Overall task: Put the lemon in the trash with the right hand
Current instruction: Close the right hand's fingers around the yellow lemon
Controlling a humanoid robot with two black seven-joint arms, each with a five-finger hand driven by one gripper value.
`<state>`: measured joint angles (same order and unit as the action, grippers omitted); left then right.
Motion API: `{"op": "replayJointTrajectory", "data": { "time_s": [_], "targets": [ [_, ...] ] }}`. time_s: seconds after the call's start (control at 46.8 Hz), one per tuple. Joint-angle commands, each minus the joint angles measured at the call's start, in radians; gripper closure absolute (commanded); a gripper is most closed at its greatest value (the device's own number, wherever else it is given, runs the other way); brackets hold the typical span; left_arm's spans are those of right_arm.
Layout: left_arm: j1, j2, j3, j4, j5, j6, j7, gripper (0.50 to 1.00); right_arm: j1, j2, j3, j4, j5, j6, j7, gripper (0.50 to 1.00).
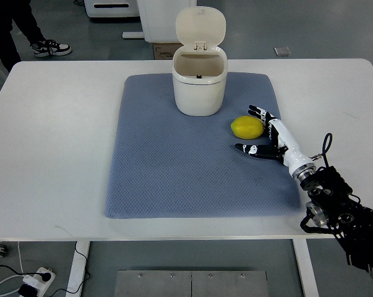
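Observation:
A yellow lemon [247, 127] lies on the blue-grey mat [174, 161], to the right of a small white trash bin [199, 86] whose lid stands flipped up at the back. My right hand [260, 133] rests on the mat just right of the lemon, fingers spread open. Its upper fingertips [255, 110] reach along the lemon's right side and the thumb [248, 148] lies just below the fruit. The hand holds nothing. The left arm does not show.
The mat lies on a white table [50, 136]. A person's legs and a sneaker [50, 47] show at the far left beyond the table. A power strip [31, 279] sits on the floor at lower left.

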<state>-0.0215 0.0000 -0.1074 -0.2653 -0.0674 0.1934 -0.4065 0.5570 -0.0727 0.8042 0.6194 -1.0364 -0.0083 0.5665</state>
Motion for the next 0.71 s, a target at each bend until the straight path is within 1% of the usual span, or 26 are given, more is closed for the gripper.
{"op": "replayJointTrajectory", "data": {
  "time_s": [0.0, 0.085, 0.128, 0.299, 0.385, 0.427, 0.449, 0.47, 0.684],
  "targets": [
    [0.000, 0.000, 0.000, 0.000, 0.000, 0.000, 0.000, 0.500, 0.001, 0.001, 0.000, -0.006, 0.001, -0.004, 0.003, 0.605],
    [0.000, 0.000, 0.000, 0.000, 0.000, 0.000, 0.000, 0.500, 0.001, 0.001, 0.000, -0.009, 0.004, -0.004, 0.003, 0.634],
    [0.000, 0.000, 0.000, 0.000, 0.000, 0.000, 0.000, 0.500, 0.003, 0.001, 0.000, -0.009, 0.004, -0.004, 0.003, 0.659],
    [0.000, 0.000, 0.000, 0.000, 0.000, 0.000, 0.000, 0.500, 0.004, 0.001, 0.000, -0.010, 0.007, -0.004, 0.003, 0.791],
    [0.000, 0.000, 0.000, 0.000, 0.000, 0.000, 0.000, 0.500, 0.007, 0.001, 0.000, -0.012, 0.010, -0.002, 0.003, 0.873],
    [0.000, 0.000, 0.000, 0.000, 0.000, 0.000, 0.000, 0.500, 0.009, 0.001, 0.000, -0.012, 0.010, -0.002, 0.003, 0.937],
    [0.000, 0.000, 0.000, 0.000, 0.000, 0.000, 0.000, 0.500, 0.011, 0.001, 0.001, -0.012, 0.012, -0.002, 0.003, 0.983],
    [0.000, 0.000, 0.000, 0.000, 0.000, 0.000, 0.000, 0.500, 0.011, 0.001, 0.001, -0.012, 0.013, -0.002, 0.003, 1.000],
    [0.000, 0.000, 0.000, 0.000, 0.000, 0.000, 0.000, 0.500, 0.030, 0.007, 0.012, -0.009, 0.071, -0.012, -0.007, 1.000]
  ]
}}
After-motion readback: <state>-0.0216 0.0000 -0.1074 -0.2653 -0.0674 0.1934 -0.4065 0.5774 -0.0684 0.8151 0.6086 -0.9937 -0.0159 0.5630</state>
